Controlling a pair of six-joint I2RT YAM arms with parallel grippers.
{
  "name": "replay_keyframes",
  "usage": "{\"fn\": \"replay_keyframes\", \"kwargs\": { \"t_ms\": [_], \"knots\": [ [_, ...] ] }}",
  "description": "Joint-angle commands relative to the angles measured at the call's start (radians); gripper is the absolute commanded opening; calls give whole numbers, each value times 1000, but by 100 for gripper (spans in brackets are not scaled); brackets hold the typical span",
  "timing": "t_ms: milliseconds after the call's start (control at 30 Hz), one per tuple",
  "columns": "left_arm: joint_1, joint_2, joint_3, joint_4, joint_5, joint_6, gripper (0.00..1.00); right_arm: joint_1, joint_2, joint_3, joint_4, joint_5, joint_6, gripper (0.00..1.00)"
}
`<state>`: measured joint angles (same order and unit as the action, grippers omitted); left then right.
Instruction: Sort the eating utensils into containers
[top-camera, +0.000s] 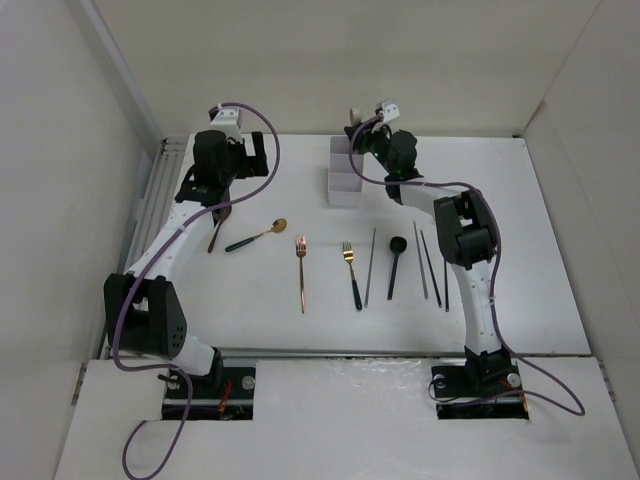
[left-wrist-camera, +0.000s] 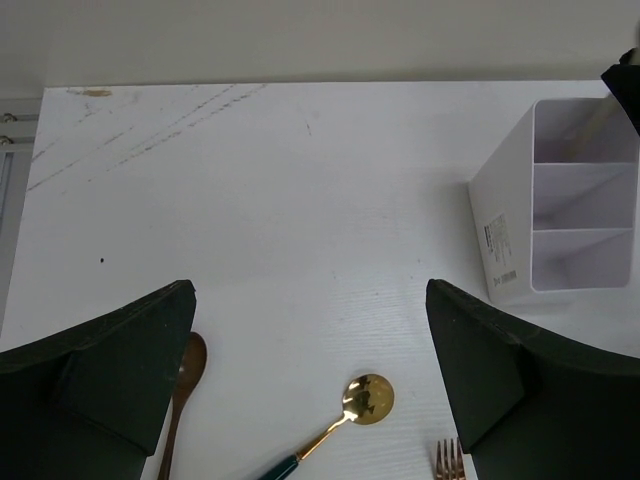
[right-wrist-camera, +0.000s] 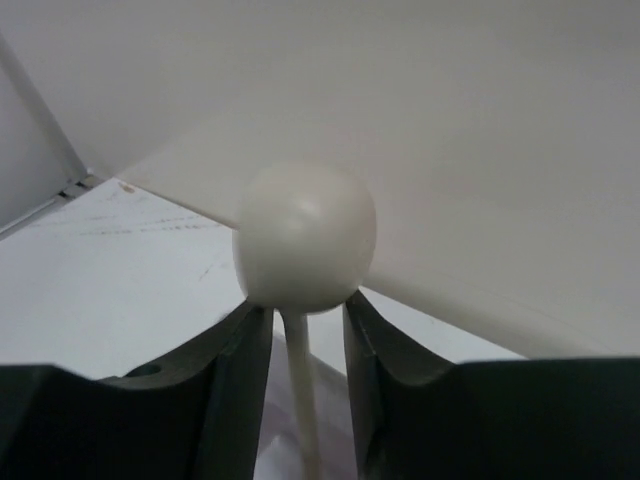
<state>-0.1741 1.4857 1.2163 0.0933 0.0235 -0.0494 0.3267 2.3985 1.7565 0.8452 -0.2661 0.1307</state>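
the right gripper (right-wrist-camera: 308, 330) is opening around the pale spoon (right-wrist-camera: 305, 238), bowl up, above the white organiser (top-camera: 343, 185) by the counter (top-camera: 520, 200) far edge. the left gripper (left-wrist-camera: 310, 330) hangs spread wide. only its camera shows the brown spoon (left-wrist-camera: 187, 365) and gold spoon (left-wrist-camera: 368, 398) between its fingers.

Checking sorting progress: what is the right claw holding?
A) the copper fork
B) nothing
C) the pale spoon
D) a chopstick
B: nothing, the right claw is opening around the pale spoon, its rounded bowl pointing up.
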Motion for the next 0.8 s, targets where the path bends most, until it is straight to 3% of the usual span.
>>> {"fn": "replay_keyframes", "kwargs": {
  "t_ms": [0, 200, 433, 633, 767],
  "knots": [
    [5, -7, -14, 56, -13, 0, 100, 3, -12, -11, 23, 11, 3, 40],
    [5, -16, -23, 65, -13, 0, 100, 12, -64, -84, 68, 11, 3, 47],
    [5, -25, -44, 86, -25, 0, 100, 12, -310, -250, 66, -16, 3, 52],
    [5, -36, -98, 120, -94, 25, 100, -9, -611, -304, -340, -28, -95, 62],
    [42, -36, -121, 74, -85, 172, 100, -9, -693, -278, -593, -28, -170, 65]
  ]
}}
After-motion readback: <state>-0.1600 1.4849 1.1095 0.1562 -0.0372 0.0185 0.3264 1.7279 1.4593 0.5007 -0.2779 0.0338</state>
